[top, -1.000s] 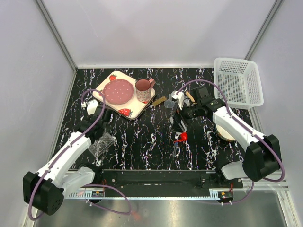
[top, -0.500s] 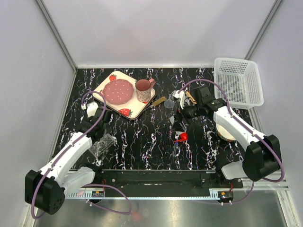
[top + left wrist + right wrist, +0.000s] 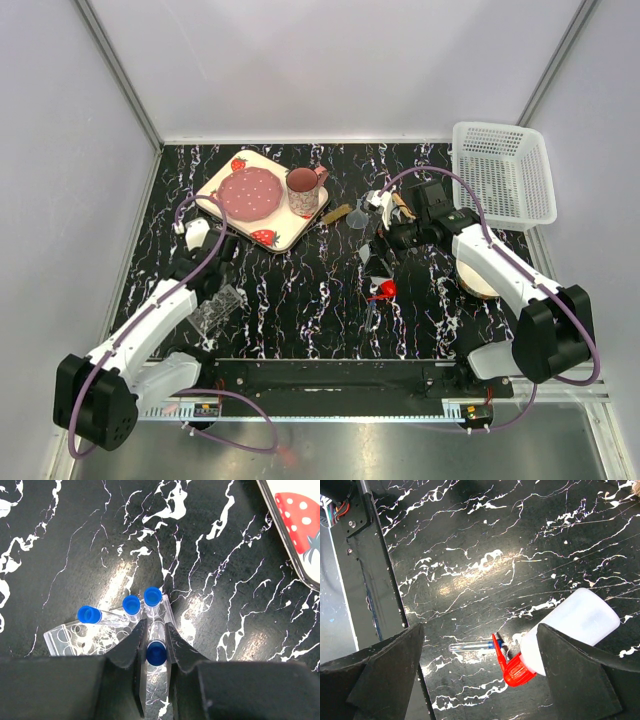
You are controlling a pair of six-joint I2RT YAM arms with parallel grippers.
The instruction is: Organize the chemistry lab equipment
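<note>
**Black, white-veined table in a white-walled cell, with both arms over the lab gear.**

We record the left jaws as narrow, clamped on a blue-capped tube over the end of the clear rack. The rack sits at the table's left front. Three rack tubes are there. Two of them are side by side just beyond the jaws, and one leans across the holes. The right jaws stand wide, holding nothing, above the bottle. The bottle lies on its side mid-table. A loose tube lies just beside its red cap. Farther back we see the funnel and a wooden-handled tool, near the tray.
</note>
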